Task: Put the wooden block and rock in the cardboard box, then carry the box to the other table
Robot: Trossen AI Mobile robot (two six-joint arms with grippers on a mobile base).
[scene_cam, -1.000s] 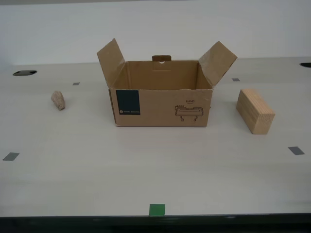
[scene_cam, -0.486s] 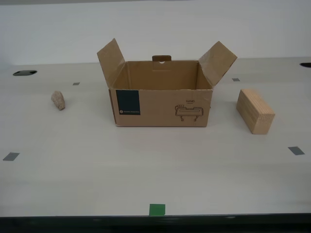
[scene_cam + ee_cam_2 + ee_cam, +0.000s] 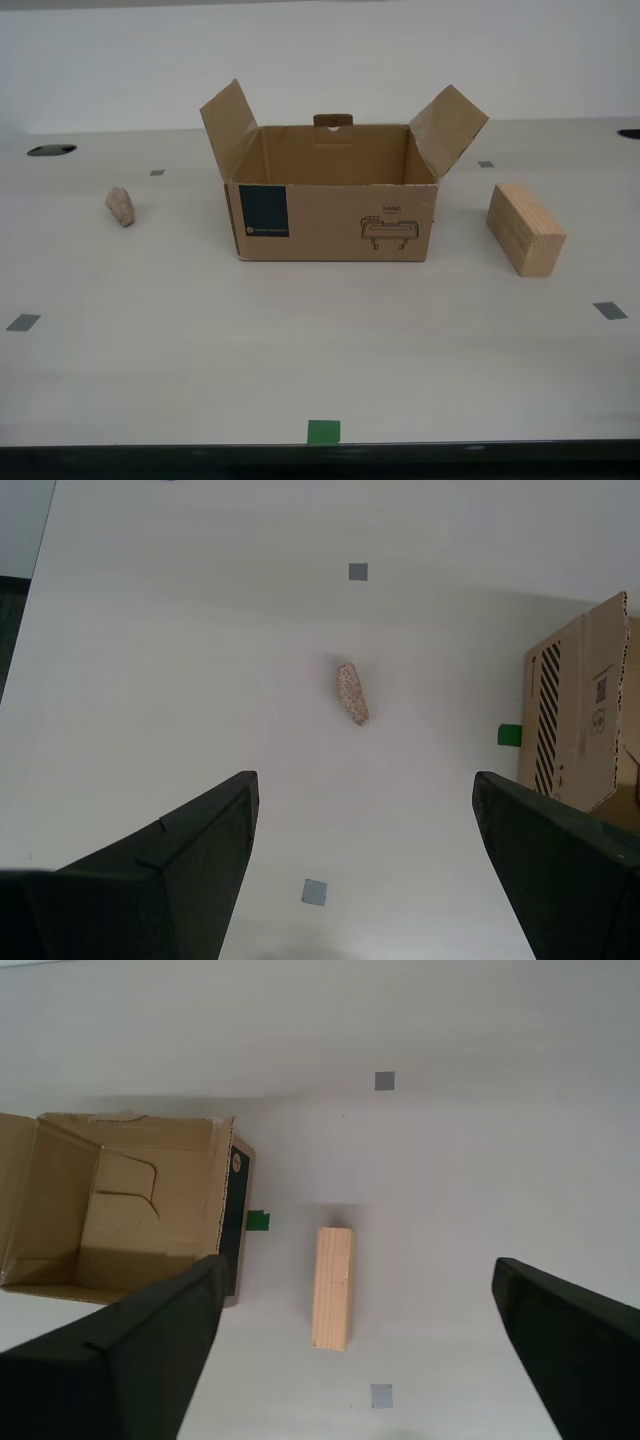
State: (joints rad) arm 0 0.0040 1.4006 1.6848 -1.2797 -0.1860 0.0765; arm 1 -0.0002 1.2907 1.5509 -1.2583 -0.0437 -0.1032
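Because neither item is yet gripped, the main risks lie in the pick-ups: the rock [image 3: 352, 693] is small, rough and rounded, so I judge that it could roll or squirt out from between closing fingers, while the wooden block [image 3: 333, 1287] is smooth-sided and could twist or slip if caught off-centre. Either item, carried in low, could also catch a raised flap of the cardboard box [image 3: 330, 205] and shove the box along the table [image 3: 320, 350]. My second gripper [image 3: 365, 865] hangs high above the table, pointing straight down, jaws spread wide and empty, with the rock below and between them, well clear of the box. My first gripper [image 3: 355, 1350] hovers likewise, jaws wide apart and empty, over the block, which lies flat near the box on the side opposite the rock. Neither arm shows in the exterior view. Seen from above, the box interior looks empty.
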